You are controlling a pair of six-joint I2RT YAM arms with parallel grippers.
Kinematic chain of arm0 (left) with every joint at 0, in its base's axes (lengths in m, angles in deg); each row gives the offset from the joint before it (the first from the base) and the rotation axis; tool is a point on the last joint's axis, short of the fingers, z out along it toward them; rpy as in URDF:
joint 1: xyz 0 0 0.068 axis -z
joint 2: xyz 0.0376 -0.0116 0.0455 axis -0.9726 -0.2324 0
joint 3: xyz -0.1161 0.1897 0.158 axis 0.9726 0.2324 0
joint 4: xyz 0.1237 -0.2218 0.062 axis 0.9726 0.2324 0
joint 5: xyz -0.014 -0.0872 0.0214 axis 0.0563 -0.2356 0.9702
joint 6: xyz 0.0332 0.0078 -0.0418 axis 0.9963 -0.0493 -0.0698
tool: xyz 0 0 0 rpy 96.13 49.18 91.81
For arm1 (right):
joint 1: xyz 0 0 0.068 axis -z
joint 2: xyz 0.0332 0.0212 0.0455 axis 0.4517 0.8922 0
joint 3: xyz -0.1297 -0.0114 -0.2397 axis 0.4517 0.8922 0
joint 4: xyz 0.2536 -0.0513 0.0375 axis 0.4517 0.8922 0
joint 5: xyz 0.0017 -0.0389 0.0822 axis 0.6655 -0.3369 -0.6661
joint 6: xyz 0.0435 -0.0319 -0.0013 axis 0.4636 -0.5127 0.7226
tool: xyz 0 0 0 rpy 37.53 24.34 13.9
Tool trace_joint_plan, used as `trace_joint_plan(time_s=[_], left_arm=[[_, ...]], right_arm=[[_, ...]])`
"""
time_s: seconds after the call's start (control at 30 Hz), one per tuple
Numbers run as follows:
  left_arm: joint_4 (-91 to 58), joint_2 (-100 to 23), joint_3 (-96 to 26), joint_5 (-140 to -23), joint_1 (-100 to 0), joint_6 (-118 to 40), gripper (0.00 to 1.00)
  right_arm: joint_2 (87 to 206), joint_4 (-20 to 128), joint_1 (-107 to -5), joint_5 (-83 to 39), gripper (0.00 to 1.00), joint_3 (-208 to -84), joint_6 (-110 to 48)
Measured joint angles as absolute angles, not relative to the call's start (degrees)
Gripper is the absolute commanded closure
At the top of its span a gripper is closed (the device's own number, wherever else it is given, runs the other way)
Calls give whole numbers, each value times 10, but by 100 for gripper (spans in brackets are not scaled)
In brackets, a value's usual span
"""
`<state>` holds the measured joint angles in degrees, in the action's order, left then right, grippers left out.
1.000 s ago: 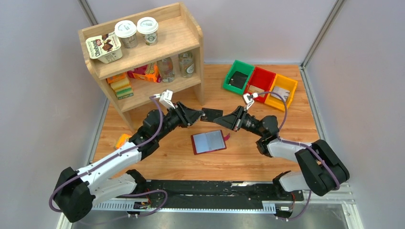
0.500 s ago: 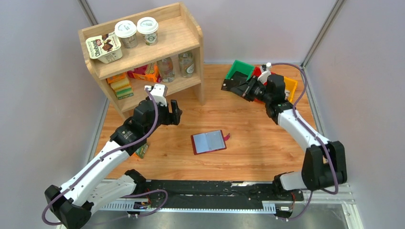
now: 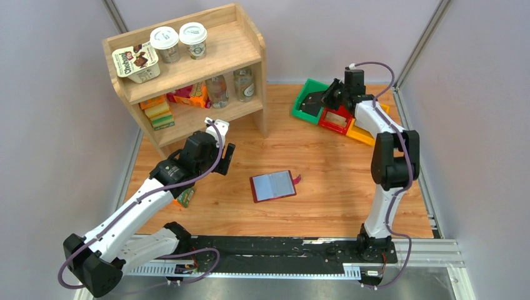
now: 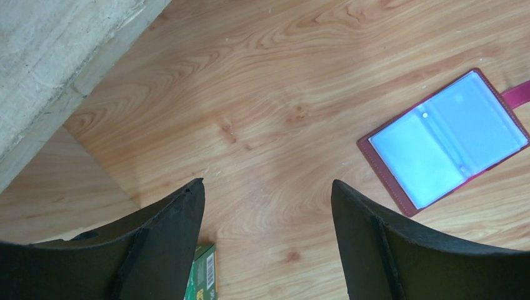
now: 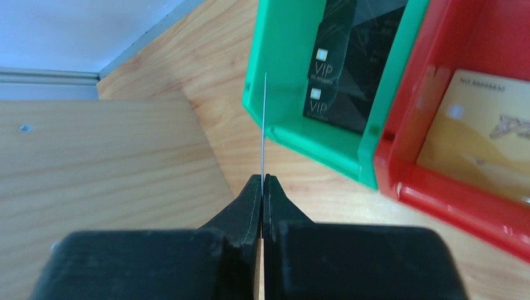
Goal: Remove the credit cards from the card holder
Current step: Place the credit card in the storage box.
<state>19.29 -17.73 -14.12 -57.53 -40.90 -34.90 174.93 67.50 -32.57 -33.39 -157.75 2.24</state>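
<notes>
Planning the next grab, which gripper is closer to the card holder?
Left. The left gripper hangs open a short way left of the card holder; the right gripper, shut on a card, is far back at the green bin.

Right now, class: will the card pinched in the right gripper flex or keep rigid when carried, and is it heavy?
The card is likely stiff: edge-on, it juts straight from the right gripper without drooping. Probably very light, being hairline thin. Pinched at one end only, it might pivot or slip.
</notes>
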Motion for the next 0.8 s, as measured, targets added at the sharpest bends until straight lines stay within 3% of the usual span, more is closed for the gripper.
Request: trace_joint_plan(time_s=[0.43,0.8], left_arm=[[200,-178,-137,-569,-411,-340,19],[200,-164,-133,-582,-411,-333,19]], right_arm=[[1928,714,-330,-351,100,-1726,15],[1946,731,-344,-343,80,-1751,13]])
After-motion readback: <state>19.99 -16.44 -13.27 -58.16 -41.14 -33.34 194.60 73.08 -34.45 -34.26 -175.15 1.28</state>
